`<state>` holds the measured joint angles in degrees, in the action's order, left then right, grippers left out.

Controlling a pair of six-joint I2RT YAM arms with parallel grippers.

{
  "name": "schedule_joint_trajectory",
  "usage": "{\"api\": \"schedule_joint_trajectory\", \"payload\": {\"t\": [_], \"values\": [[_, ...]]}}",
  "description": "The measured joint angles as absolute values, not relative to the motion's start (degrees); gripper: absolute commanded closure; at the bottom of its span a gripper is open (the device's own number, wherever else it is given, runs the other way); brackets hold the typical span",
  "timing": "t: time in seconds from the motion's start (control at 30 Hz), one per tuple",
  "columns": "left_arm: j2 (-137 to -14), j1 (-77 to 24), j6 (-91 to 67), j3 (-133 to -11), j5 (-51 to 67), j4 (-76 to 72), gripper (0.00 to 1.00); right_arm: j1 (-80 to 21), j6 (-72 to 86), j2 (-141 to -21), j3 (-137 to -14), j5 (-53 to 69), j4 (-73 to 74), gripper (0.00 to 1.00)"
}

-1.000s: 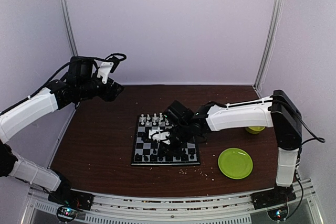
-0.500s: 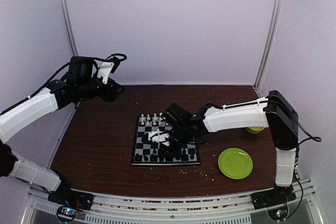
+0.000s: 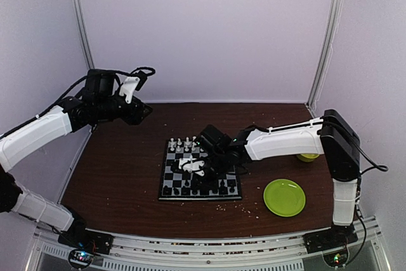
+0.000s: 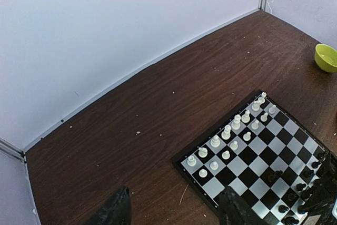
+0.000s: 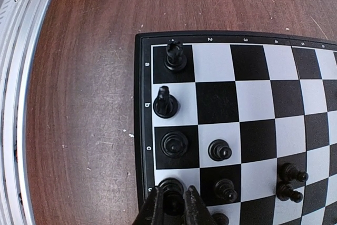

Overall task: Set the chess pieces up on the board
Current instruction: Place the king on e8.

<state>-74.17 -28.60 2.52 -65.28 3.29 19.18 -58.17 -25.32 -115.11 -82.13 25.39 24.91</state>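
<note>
The board (image 3: 166, 196) lies at the table's middle. White chess pieces (image 3: 184, 145) stand in two rows on its far side, also seen in the left wrist view (image 4: 231, 130). Black chess pieces (image 3: 209, 190) stand along the near side. My right gripper (image 3: 193, 172) is low over the board. In its wrist view the right gripper (image 5: 174, 193) is shut on a black piece (image 5: 169, 184) on an edge square, beside other black pieces (image 5: 174, 144). My left gripper (image 3: 143, 111) hangs high at the far left, and it (image 4: 174, 212) is open and holds nothing.
A round green plate (image 3: 284, 197) lies right of the board and a green bowl (image 3: 309, 156) stands behind it. Pale crumbs (image 3: 244, 206) dot the wood near the board's front. The table's metal rail (image 5: 21, 77) runs close to the board's rim (image 5: 142, 104).
The right arm has shifted slightly left and settled lower over the board's near rows. The left arm has hardly moved.
</note>
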Motion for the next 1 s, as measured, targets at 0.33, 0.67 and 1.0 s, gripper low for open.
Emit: {"api": "schedule_joint_trajectory", "payload": {"t": [0.33, 0.67, 1.0], "values": [[-74.56, -28.60, 2.50, -65.28, 4.08, 19.81, 0.42, -58.17, -24.93, -115.11, -82.13, 24.97, 24.91, 0.81], [-74.59, -28.60, 2.50, -65.32, 4.58, 19.88, 0.42, -58.17, -23.75, -115.07, -82.13, 24.64, 25.04, 0.72], [-75.35, -28.60, 2.50, -65.45, 4.99, 20.16, 0.42, -58.17, -22.41, -110.96, -82.13, 28.40, 26.44, 0.70]]}}
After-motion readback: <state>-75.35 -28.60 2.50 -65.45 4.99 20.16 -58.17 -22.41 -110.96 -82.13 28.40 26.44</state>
